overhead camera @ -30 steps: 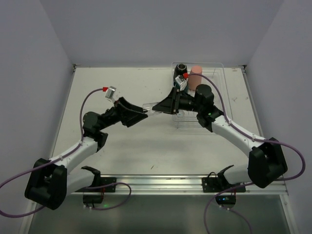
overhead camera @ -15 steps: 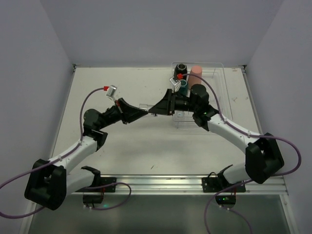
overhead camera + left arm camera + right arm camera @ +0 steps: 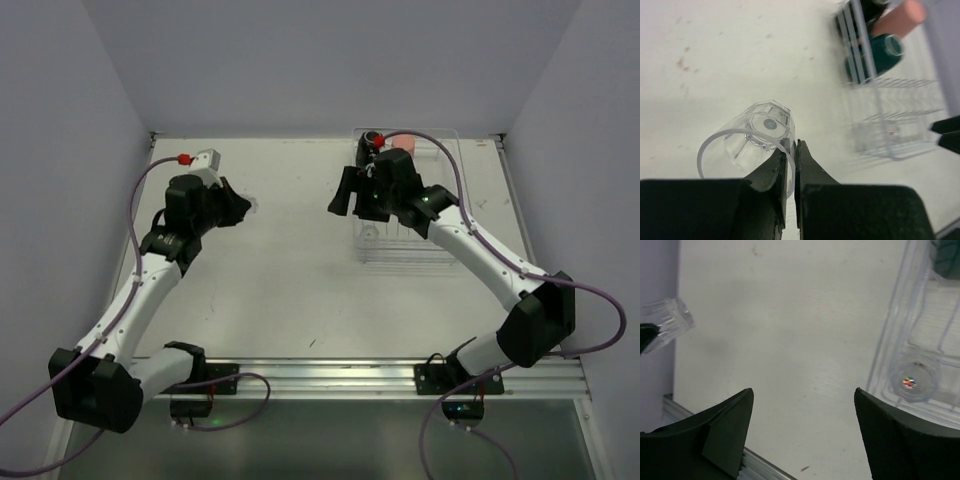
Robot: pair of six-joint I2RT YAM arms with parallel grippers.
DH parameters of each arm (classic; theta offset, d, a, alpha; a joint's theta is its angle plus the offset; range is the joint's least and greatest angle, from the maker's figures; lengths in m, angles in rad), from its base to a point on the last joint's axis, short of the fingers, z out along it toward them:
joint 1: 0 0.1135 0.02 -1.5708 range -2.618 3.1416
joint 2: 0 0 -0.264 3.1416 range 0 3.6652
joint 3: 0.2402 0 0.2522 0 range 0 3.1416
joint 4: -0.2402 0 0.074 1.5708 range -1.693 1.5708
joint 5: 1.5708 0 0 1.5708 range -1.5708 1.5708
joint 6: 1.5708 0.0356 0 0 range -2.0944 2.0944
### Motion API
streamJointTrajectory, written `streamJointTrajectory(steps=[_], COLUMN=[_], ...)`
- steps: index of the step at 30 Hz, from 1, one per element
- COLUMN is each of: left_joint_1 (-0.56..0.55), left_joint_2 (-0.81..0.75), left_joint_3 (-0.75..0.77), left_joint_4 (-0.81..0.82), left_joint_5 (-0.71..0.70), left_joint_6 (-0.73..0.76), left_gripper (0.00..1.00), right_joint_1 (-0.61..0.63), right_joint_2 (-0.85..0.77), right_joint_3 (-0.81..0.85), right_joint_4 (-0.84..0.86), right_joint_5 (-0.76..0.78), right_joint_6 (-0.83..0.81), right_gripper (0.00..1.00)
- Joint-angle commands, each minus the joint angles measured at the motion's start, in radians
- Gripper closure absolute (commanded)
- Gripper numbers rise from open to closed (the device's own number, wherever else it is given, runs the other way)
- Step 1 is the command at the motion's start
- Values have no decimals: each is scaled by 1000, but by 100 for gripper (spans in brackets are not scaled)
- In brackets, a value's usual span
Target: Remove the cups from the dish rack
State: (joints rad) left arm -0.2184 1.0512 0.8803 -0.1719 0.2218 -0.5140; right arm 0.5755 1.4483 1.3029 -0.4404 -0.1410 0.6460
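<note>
The left gripper (image 3: 792, 150) had its two black jaws pinched almost together on the rim of a tiny clear see-through faceted cup (image 3: 757, 137), with the thin wall caught between them. In the left wrist view the cup lay tilted on its side, mouth toward the camera, its body reaching out toward ten o'clock from the fingertips. It did not touch the white table (image 3: 290, 290). Seen from above, this gripper (image 3: 240, 208) sat at about ten o'clock on the table, well apart from the transparent rectangular ribbed dish rack (image 3: 420, 250) at one o'clock. The right gripper (image 3: 802, 395) stood with its jaws spread wide and nothing between them, over bare table just beside the rack's (image 3: 900, 340) nine o'clock rim, and the held cup (image 3: 671, 322) showed far off at ten o'clock in its view. At the rack's twelve o'clock end stood a salmon-pink tumbler (image 3: 897, 17), a dark teal cup (image 3: 880, 55) just beside it, and a black cup (image 3: 372, 137).
</note>
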Motion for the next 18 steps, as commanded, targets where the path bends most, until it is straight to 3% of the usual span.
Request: streamJointTrajectory(steps=[1, 5, 18], left_joint_1=[5, 4, -16], left_joint_2=[107, 226, 386], left_joint_3=[83, 111, 117], left_joint_4=[-294, -336, -414], left_joint_5=[-203, -203, -418], left_joint_6=[176, 232, 250], left_gripper=[100, 100, 100], right_joint_1=[0, 0, -12], right_joint_2=[99, 149, 153], right_joint_3=[90, 118, 72], right_joint_4=[-277, -351, -353], right_joint_5=[253, 343, 374], right_joint_6=[-75, -78, -83], right_gripper=[17, 17, 17])
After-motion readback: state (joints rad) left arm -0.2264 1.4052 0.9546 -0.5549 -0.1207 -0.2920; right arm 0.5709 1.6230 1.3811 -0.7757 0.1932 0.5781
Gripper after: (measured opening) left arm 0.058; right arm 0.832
